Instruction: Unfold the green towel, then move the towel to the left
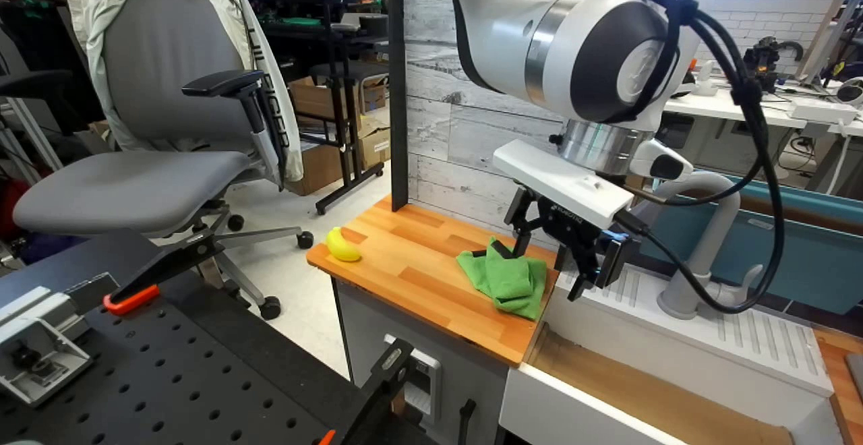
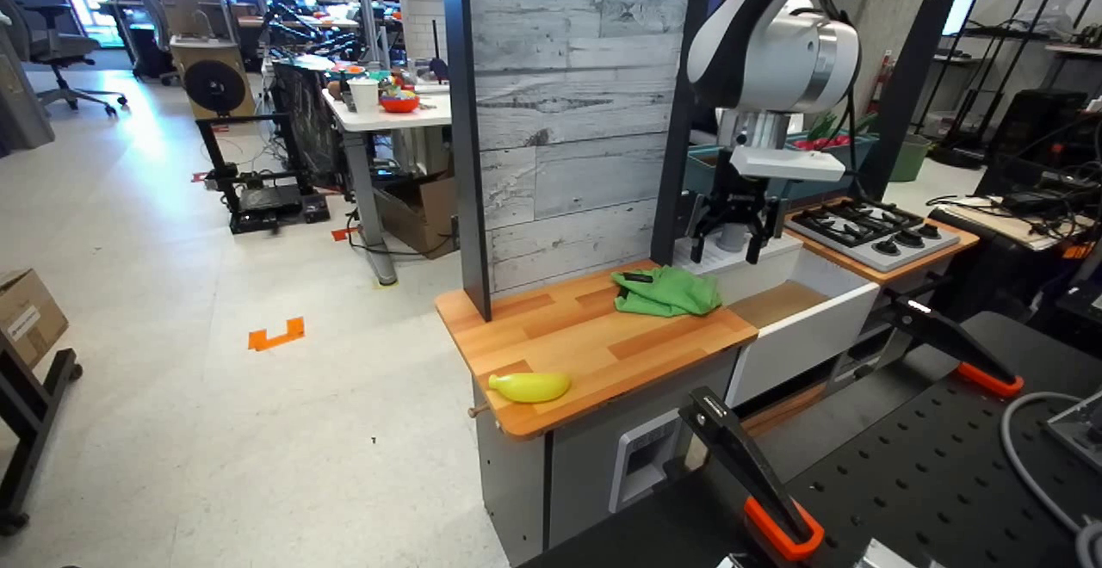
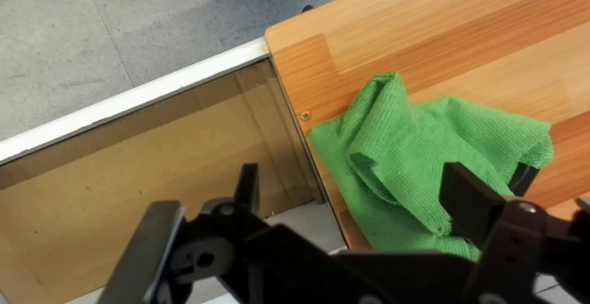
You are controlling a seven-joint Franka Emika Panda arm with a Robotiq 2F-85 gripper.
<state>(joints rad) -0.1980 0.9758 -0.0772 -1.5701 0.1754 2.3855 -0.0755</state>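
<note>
The green towel (image 1: 509, 282) lies crumpled and partly folded over itself on the wooden counter, at the end beside the sink. It also shows in an exterior view (image 2: 670, 294) and in the wrist view (image 3: 415, 152), with a black strip at one corner. My gripper (image 1: 547, 270) is open and empty, held above the towel and the sink edge. It also shows in an exterior view (image 2: 726, 256). In the wrist view the fingers of the gripper (image 3: 351, 176) are wide apart, one over the towel and one over the sink. The gripper covers the towel's near edge there.
A yellow banana-shaped object (image 1: 342, 245) lies at the counter's far end from the sink, also in an exterior view (image 2: 531, 387). The wooden counter (image 1: 411, 263) is backed by a grey plank wall (image 2: 585, 112). The white sink (image 1: 593, 425) and faucet (image 1: 688, 283) stand beside it.
</note>
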